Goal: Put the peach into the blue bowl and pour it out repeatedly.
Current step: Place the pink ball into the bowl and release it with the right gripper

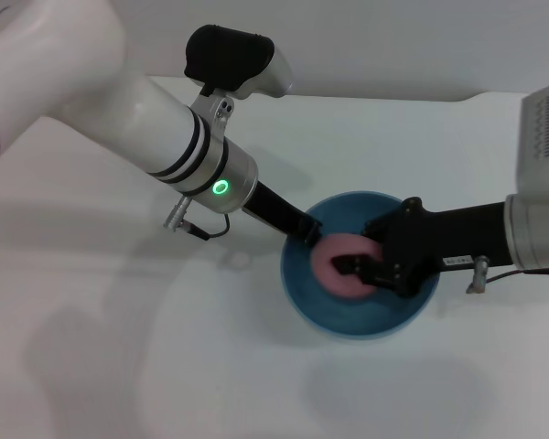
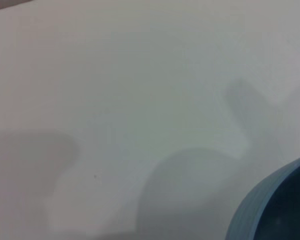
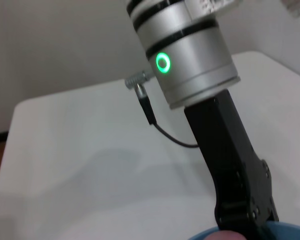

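The blue bowl stands on the white table right of centre. The pink peach is inside it, towards its left side. My right gripper reaches in from the right, with its black fingers nearly closed over the peach. My left gripper comes from the upper left and grips the bowl's left rim. The left wrist view shows only a piece of the bowl's rim. The right wrist view shows the left gripper, the bowl's rim and a sliver of the peach.
The white table spreads around the bowl, with its far edge behind. A thin cable hangs from the left wrist just above the table, left of the bowl.
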You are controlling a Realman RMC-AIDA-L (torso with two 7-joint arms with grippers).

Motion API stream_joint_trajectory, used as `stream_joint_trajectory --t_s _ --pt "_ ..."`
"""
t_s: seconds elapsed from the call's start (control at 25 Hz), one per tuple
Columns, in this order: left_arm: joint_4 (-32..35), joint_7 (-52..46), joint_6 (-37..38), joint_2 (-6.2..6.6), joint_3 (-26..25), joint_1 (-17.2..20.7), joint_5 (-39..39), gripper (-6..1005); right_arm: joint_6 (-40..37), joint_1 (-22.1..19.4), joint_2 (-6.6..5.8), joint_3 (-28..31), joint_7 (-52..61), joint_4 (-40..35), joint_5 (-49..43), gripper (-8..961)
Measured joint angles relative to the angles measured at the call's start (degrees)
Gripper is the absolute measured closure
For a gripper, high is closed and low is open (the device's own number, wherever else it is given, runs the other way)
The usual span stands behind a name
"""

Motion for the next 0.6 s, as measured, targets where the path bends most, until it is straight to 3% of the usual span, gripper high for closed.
stream_joint_trajectory --t_s 0.04,0.56,0.6 --pt "0.03 -0.02 0.10 0.02 -0.01 0.02 -0.07 999 0.56 0.22 0.01 -0.69 0.45 0.08 -0.20 841" --pt "0.06 -0.17 1.22 0.25 -0.12 0.05 -0.44 1000 1.89 0.98 -0.05 -1.02 3.57 0.35 -0.55 306" --pt "0.07 -0.18 1.22 0.26 -0.12 0.07 -0.36 1000 1.90 0.82 -0.05 -0.62 3.57 0.18 -0.55 306"
